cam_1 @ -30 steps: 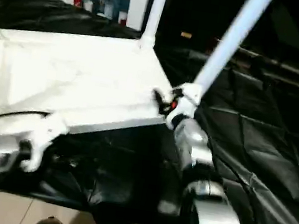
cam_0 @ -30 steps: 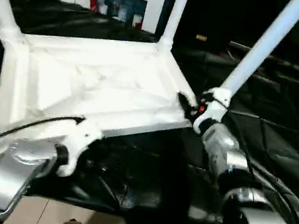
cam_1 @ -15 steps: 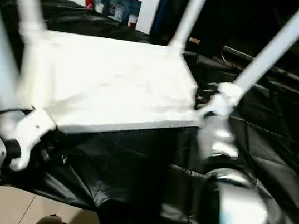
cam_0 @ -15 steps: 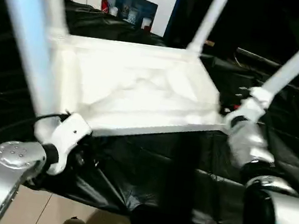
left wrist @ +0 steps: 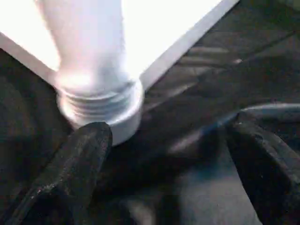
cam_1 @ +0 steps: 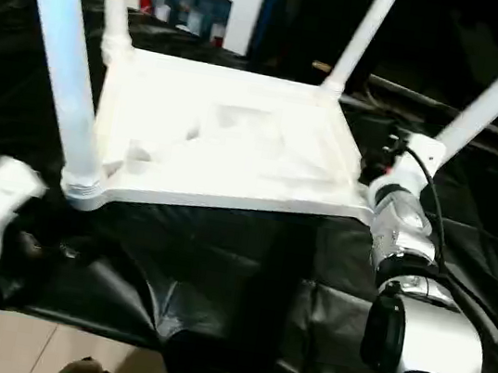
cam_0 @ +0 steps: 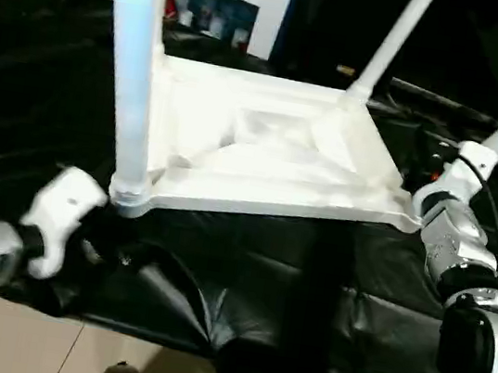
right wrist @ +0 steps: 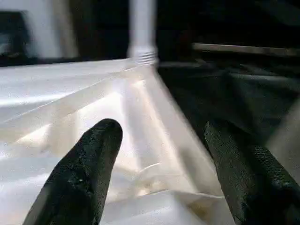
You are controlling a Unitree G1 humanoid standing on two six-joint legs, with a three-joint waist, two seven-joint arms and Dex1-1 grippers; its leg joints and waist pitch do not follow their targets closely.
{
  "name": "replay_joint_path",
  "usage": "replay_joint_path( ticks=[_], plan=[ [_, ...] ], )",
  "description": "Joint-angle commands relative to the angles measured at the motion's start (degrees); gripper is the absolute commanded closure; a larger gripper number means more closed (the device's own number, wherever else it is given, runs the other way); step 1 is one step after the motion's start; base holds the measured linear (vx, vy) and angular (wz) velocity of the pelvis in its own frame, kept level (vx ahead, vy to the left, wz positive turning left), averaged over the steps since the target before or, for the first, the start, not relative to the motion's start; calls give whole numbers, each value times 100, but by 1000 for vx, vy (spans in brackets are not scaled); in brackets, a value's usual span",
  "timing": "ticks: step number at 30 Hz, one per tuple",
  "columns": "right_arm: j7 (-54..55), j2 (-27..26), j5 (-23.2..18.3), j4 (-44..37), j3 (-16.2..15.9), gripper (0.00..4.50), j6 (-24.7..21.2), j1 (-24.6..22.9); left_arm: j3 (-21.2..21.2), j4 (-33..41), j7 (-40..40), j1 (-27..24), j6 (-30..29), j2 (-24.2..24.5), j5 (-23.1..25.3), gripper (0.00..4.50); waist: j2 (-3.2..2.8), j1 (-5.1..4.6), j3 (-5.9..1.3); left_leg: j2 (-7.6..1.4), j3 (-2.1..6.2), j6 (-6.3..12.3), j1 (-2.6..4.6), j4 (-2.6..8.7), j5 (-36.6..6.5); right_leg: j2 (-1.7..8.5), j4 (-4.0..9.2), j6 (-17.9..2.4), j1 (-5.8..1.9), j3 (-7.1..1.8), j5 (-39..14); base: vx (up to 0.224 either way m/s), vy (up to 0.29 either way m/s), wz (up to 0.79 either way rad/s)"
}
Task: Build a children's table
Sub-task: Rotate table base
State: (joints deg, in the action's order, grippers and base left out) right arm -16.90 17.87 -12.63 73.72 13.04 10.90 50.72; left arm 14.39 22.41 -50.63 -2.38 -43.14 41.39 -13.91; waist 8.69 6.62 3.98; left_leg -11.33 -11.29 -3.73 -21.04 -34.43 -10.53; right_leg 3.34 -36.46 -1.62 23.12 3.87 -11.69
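Now both jaws stand spread, left gripper (left wrist: 164,159) beside a leg (cam_0: 131,84), right gripper (right wrist: 161,159) over the tabletop (cam_0: 273,153).

Work surface draped in crumpled black sheeting (cam_0: 243,289), its front edge sagging over pale floor tiles (cam_0: 37,352) at six o'clock, upturned white tabletop (cam_0: 261,165) lying on the sheeting toward twelve o'clock
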Motion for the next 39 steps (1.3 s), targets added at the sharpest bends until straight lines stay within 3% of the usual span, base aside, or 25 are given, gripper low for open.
replay_joint_path(
  ticks=[1, 5, 8, 9, 10, 11, 14, 15, 17, 19, 20, 21, 22, 23, 24, 26, 28, 29, 30, 31, 32, 33, 37, 38, 39],
  plan=[
    [-133, -15, 125, -174, -109, 130, 148, -232, 202, -167, -111, -35, 199, 79, -84, 4, -142, -27, -353, -204, 114, -208, 78, 406, -1177, 445, 408, -818, -219, -314, -1108, 0, 0, 0],
    [3, -302, -45, -602, -25, 130, 298, -707, 607, -605, 152, 502, 720, -272, -322, 4, -176, -34, -379, -221, 106, -274, 131, 412, -1083, 434, 369, -879, -205, -318, -792, 0, 0, 0],
    [183, -499, -126, -933, 66, 130, 337, -1097, 664, -638, 267, 896, 849, -696, -697, 4, -110, -31, -372, -220, 94, -298, 118, 412, -1046, 452, 358, -914, -227, -327, -671, 0, 0, 0],
    [421, -699, -165, -1328, 129, 130, 379, -1511, 536, -749, 358, 1134, 951, -977, -826, 4, -42, -52, -379, -217, 95, -312, 94, 416, -1031, 453, 364, -864, -240, -327, -756, 0, 0, 0],
    [465, -741, -167, -1424, 135, 130, 393, -1606, 500, -783, 384, 1179, 974, -1028, -834, 4, -42, -52, -379, -217, 95, -312, 94, 416, -1031, 453, 364, -864, -240, -327, -756, 0, 0, 0],
    [530, -811, -167, -1593, 141, 130, 420, -1769, 440, -845, 430, 1251, 1017, -1106, -837, 4, -72, -28, -366, -216, 102, -349, 111, 421, -1056, 460, 376, -728, -216, -342, -820, 0, 0, 0],
    [582, -895, -136, -1889, 118, 130, 468, -2019, 330, -919, 437, 1320, 1133, -1185, -807, 4, -36, -60, -391, -216, 117, -367, 98, 429, -1195, 457, 406, -609, -231, -327, -1069, 0, 0, 0],
    [691, -907, 14, -2160, 61, 130, 620, -2307, 192, -981, 383, 1446, 1215, -1333, -863, 4, -100, -76, -389, -213, 121, -387, 114, 428, -1290, 457, 424, -558, -212, -330, -1203, 0, 0, 0],
    [773, -894, 73, -2210, 54, 130, 678, -2375, 161, -988, 356, 1507, 1192, -1396, -934, 4, -71, -95, -388, -219, 124, -406, 118, 427, -1343, 451, 436, -537, -205, -326, -1259, 0, 0, 0],
    [1094, -836, 138, -2240, 130, 130, 739, -2454, 86, -1002, 311, 1676, 1148, -1562, -1101, 4, -164, -115, -390, -213, 129, -475, 137, 437, -1435, 432, 422, -600, -190, -320, -1147, 0, 0, 0],
    [1277, -807, 174, -2340, 172, 130, 662, -2514, 11, -1032, 279, 1760, 1146, -1620, -1156, 4, -147, -119, -391, -213, 121, -471, 140, 437, -1457, 426, 435, -606, -188, -319, -1151, 0, 0, 0],
    [1444, -767, 232, -2381, 186, 130, 565, -2544, -74, -1052, 220, 1843, 1132, -1651, -1206, 4, -232, -104, -388, -206, 126, -506, 157, 438, -1470, 424, 419, -615, -177, -321, -1089, 0, 0, 0],
    [1566, -724, 318, -2412, 156, 130, 424, -2568, -164, -1079, 163, 1931, 1127, -1657, -1282, 4, -206, -104, -384, -202, 120, -502, 155, 437, -1485, 407, 421, -624, -184, -319, -1012, 0, 0, 0],
    [1630, -683, 388, -2361, 116, 130, 341, -2554, -214, -1065, 98, 2004, 1072, -1663, -1379, 4, -273, -97, -392, -196, 127, -515, 155, 440, -1484, 407, 408, -628, -197, -321, -955, 0, 0, 0],
    [1634, -666, 404, -2304, 97, 130, 288, -2528, -230, -1042, 57, 2040, 1021, -1663, -1449, 4, -218, -103, -401, -188, 113, -498, 148, 427, -1408, 402, 409, -630, -213, -319, -851, 0, 0, 0],
    [1638, -575, 541, -1942, -69, 130, -82, -2362, -311, -896, -190, 2245, 674, -1651, -1864, 4, -235, -114, -409, -174, 109, -474, 131, 418, -1321, 391, 396, -664, -237, -320, -711, 0, 0, 0],
    [1577, -530, 662, -1376, -254, 130, -477, -2074, -499, -666, -548, 2468, 149, -1594, -2355, 4, -413, -119, -420, -147, 112, -513, 136, 404, -1326, 387, 358, -836, -243, -311, -634, 0, 0, 0],
    [1555, -546, 652, -1250, -258, 130, -548, -1997, -562, -623, -624, 2519, 52, -1587, -2438, 4, -351, -137, -406, -164, 107, -482, 113, 406, -1346, 391, 380, -878, -256, -316, -619, 0, 0, 0],
    [1543, -586, 632, -1106, -247, 130, -598, -1886, -665, -593, -678, 2615, -33, -1621, -2501, 4, -327, -135, -415, -161, 105, -471, 103, 396, -1312, 404, 372, -895, -275, -316, -606, 0, 0, 0],
    [1549, -626, 621, -1004, -235, 130, -646, -1797, -763, -577, -714, 2703, -97, -1647, -2562, 4, -393, -145, -412, -172, 99, -449, 116, 399, -1348, 411, 381, -909, -257, -322, -602, 0, 0, 0],
    [1549, -628, 621, -999, -235, 130, -649, -1792, -769, -576, -716, 2708, -100, -1649, -2565, 4, -373, -163, -406, -170, 112, -447, 92, 396, -1334, 407, 359, -916, -278, -316, -656, 0, 0, 0],
    [1494, -693, 624, -913, -249, 130, -686, -1700, -861, -586, -716, 2812, -150, -1737, -2631, 4, -442, -179, -399, -166, 101, -421, 93, 390, -1359, 420, 403, -872, -275, -331, -913, 0, 0, 0],
    [1328, -852, 569, -800, -215, 130, -690, -1510, -1078, -611, -773, 3002, -236, -1886, -2779, 4, -477, -181, -406, -172, 117, -420, 78, 392, -1398, 429, 415, -826, -291, -330, -1152, 0, 0, 0],
    [1106, -1035, 578, -689, -261, 130, -633, -1246, -1282, -606, -832, 3201, -433, -2103, -3038, 4, -521, -178, -406, -175, 122, -424, 82, 393, -1383, 431, 414, -820, -288, -331, -1136, 0, 0, 0],
    [1015, -1105, 594, -655, -301, 130, -626, -1148, -1370, -601, -844, 3274, -497, -2207, -3114, 4, -518, -201, -412, -170, 119, -437, 91, 385, -1416, 422, 411, -858, -279, -323, -1172, 0, 0, 0]
  ],
)
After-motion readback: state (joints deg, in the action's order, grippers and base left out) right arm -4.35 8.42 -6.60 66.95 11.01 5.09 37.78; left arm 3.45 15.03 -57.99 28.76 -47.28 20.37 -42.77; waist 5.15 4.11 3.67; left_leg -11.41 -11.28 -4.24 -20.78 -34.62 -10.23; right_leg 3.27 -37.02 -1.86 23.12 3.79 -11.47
